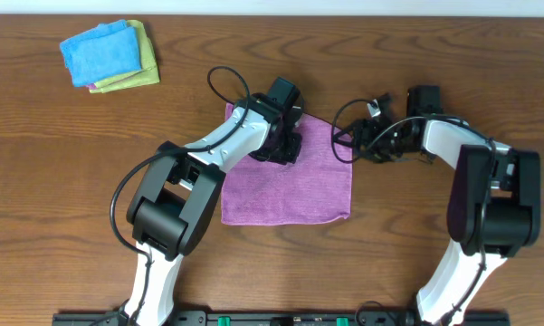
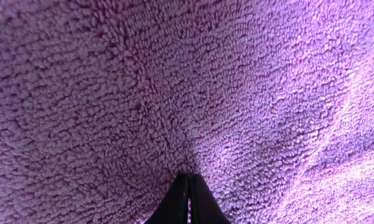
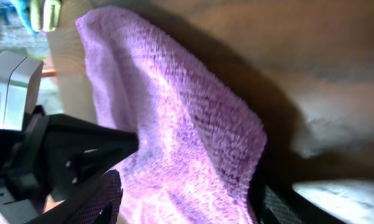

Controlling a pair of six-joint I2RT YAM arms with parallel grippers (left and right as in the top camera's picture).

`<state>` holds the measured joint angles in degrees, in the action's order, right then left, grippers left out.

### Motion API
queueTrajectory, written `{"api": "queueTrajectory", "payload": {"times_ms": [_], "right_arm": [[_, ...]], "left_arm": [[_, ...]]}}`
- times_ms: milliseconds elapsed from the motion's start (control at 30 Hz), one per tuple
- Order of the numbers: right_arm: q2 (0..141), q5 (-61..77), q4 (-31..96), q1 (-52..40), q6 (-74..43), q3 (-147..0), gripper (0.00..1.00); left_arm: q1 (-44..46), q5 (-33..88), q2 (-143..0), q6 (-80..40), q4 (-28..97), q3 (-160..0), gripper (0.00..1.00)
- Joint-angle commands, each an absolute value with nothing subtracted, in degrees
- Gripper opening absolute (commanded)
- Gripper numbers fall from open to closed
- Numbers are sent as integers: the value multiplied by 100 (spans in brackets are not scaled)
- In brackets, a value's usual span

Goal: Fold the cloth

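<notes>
Cloth (image 1: 290, 186) under closed left end effector (image 2: 187, 184).

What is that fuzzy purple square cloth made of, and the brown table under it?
The purple cloth looks like microfibre terry: close up, a dense matte pile of tiny loops. The brown table looks like wood or wood-grain laminate, smooth, with streaky grain; which one, I cannot tell.
</notes>
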<state>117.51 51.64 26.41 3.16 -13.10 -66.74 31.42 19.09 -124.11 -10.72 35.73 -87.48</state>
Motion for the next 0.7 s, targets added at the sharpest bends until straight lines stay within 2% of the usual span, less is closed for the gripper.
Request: {"api": "queueTrajectory", "payload": {"times_ms": [0,333,667], "right_arm": [[11917,5371,2681,325,-1627,-6630,70],[11917,5500,1406,-73,-2611,-6630,75],[11920,5304,886,-377,-2810,-6630,76]], "left_arm": [[3153,1739,-12433,-1116,3632,-8737,6],[3153,1739,-12433,-1114,3632,-8737,6],[3155,1739,-12433,-1026,3684,-8737,6]]}}
